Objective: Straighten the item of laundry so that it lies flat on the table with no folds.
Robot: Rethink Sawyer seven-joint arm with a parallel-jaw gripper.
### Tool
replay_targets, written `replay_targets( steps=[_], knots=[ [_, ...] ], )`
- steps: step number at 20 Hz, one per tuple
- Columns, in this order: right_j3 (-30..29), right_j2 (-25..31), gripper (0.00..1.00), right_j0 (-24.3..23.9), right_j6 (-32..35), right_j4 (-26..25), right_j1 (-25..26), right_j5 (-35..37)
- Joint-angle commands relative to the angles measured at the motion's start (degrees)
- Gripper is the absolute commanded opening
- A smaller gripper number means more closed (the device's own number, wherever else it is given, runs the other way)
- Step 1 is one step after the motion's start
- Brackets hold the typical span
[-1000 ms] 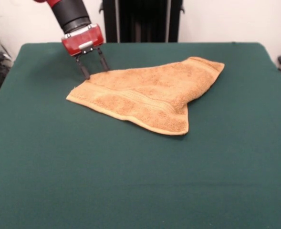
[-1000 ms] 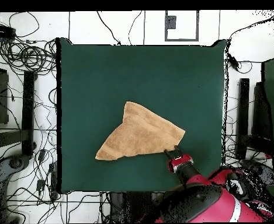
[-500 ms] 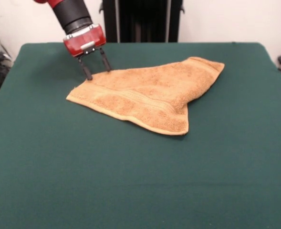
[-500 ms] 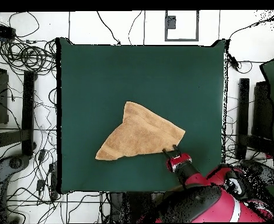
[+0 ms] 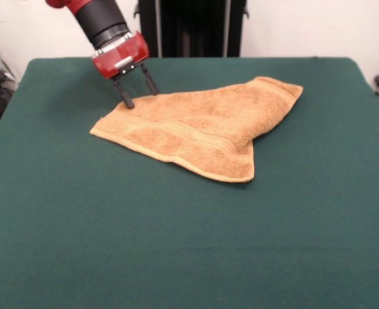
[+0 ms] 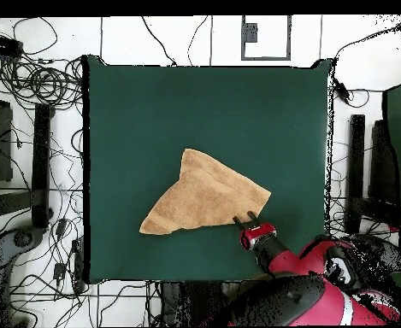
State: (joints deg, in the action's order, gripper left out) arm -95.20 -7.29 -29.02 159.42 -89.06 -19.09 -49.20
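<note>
The orange-tan towel [image 5: 202, 125] lies folded into a rough triangle on the dark green table [image 5: 189, 244], a little beyond its middle in the front view. In the overhead view the towel [image 6: 202, 199] sits near the table's [image 6: 152, 111] lower middle. My gripper [image 5: 141, 98] is open, its two dark fingers pointing down at the towel's far left edge, with the tips at the edge of the cloth. In the overhead view the gripper [image 6: 244, 217] stands at the towel's lower right edge. It holds nothing.
The robot's black pedestal [image 5: 190, 27] stands behind the table's far side. Cables and stands [image 6: 32, 171] lie on the floor around the table in the overhead view. The red arm [image 6: 315, 295] reaches in from the lower right.
My gripper has moved a little to the right in the front view along the towel's far edge. The towel has not moved.
</note>
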Motion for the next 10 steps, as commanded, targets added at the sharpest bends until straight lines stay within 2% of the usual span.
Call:
replay_targets(
  steps=[1,6,10],
  knots=[
    [-0.81,8.21,1.0,3.26,17.93,-2.54,0.71,-2.65],
    [-0.23,8.35,1.0,3.23,17.81,-2.99,1.05,-2.79],
    [1.47,6.77,1.0,4.01,18.08,-3.44,1.69,0.26]
  ],
)
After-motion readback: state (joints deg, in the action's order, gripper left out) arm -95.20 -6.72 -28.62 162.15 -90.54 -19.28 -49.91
